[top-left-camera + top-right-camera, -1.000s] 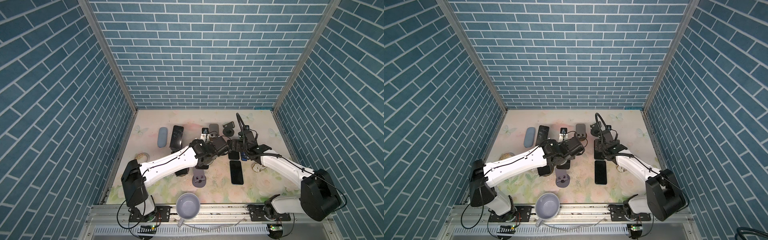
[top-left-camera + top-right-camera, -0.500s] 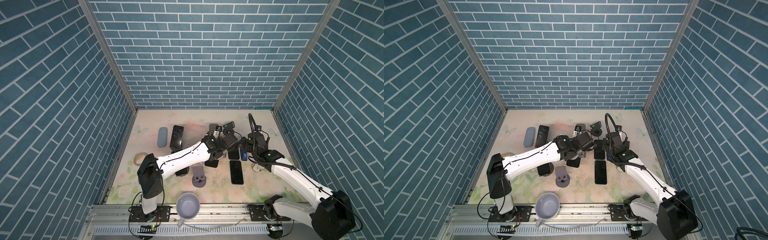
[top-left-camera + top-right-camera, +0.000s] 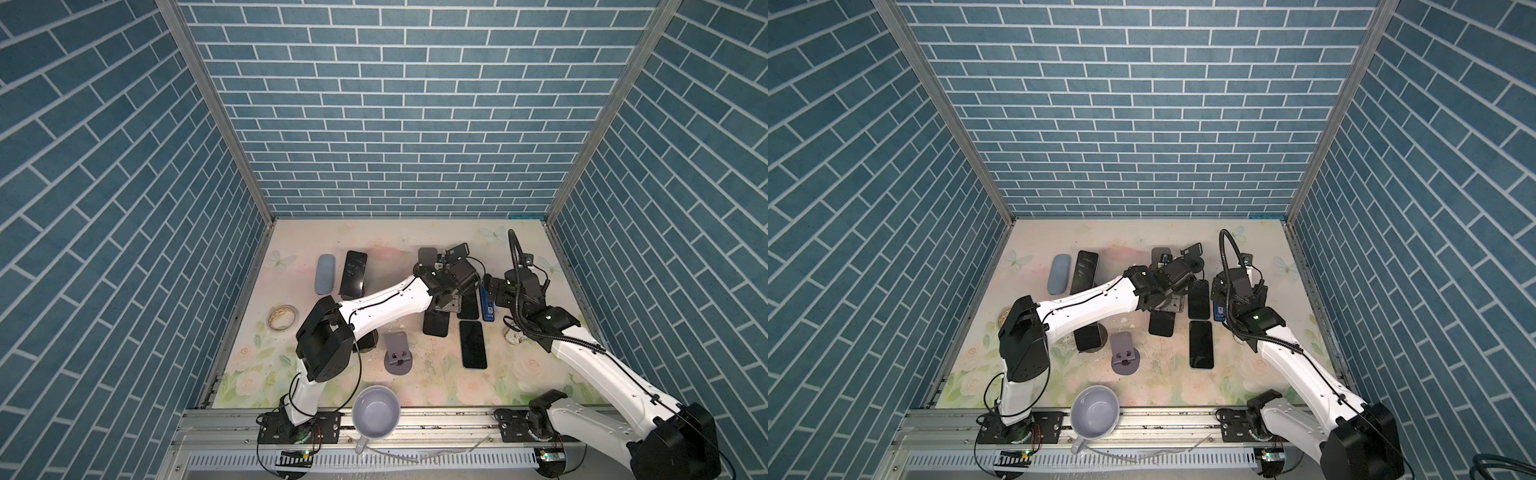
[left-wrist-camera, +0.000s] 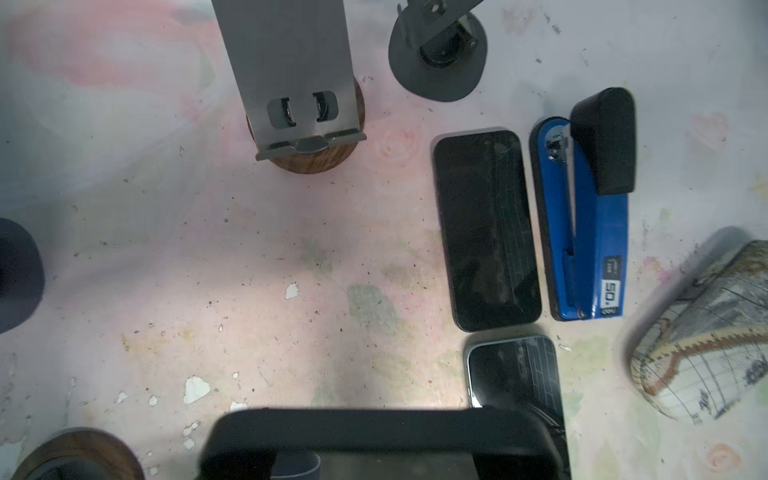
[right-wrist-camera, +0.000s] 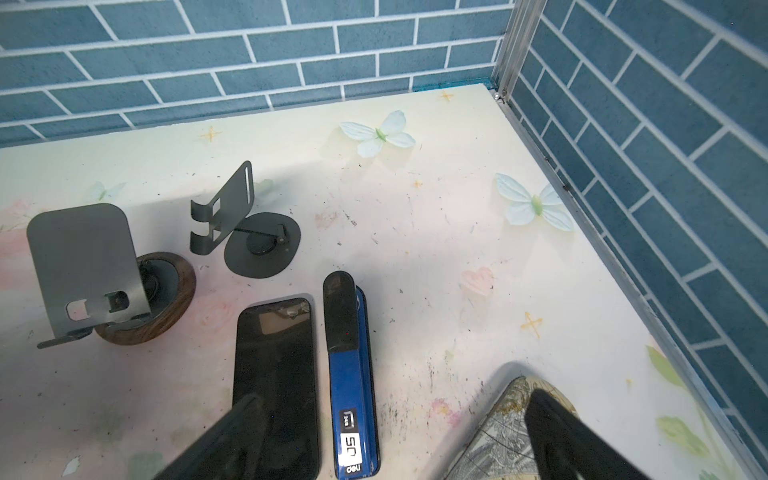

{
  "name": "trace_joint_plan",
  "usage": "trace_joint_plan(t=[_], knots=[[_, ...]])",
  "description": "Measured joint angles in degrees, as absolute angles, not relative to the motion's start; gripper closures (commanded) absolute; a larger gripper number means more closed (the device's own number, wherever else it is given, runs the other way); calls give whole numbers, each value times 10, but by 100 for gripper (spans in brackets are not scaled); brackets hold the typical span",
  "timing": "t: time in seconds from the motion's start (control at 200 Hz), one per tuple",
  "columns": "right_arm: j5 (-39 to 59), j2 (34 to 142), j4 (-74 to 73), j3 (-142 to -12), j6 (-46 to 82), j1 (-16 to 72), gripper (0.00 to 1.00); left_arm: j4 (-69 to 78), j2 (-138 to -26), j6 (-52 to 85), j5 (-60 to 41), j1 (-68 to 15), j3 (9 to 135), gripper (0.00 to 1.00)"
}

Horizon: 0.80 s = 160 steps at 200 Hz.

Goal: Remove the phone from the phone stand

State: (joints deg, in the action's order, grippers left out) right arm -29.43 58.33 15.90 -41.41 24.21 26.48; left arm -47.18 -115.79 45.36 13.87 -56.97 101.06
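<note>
A black phone [image 4: 374,430] lies crosswise in my left gripper [image 3: 445,305], which is shut on it. In both top views that phone [image 3: 435,323] hangs just above the mat, in the middle of it. Behind it stands an empty grey phone stand [image 4: 291,83] on a round wooden base, also seen as the phone stand [image 3: 427,254] from above. The phone does not touch the stand. My right gripper [image 5: 395,449] is open over a blue stapler [image 5: 353,374] and holds nothing; from above this gripper [image 3: 496,291] is right of the left one.
An empty black folding stand [image 3: 457,251] and a purple stand [image 3: 397,349] are nearby. Flat phones [image 3: 469,305], [image 3: 473,345], [image 3: 353,273] lie on the mat. Another phone on a wooden-based stand [image 3: 1088,336] sits under the left arm. A patterned pouch [image 5: 498,436], case [image 3: 325,274], tape roll [image 3: 282,318] and mug [image 3: 376,413] surround them.
My left arm has swung to the right with the phone in its gripper. The right gripper has drawn back a little to the right and stays open.
</note>
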Motion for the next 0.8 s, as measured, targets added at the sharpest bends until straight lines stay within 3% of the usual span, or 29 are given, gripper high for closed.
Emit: trace_joint_plan(t=[0.8], knots=[[-296,560,159,-395,242,250,1,-475,-1324,463,59,-516,1138,55]])
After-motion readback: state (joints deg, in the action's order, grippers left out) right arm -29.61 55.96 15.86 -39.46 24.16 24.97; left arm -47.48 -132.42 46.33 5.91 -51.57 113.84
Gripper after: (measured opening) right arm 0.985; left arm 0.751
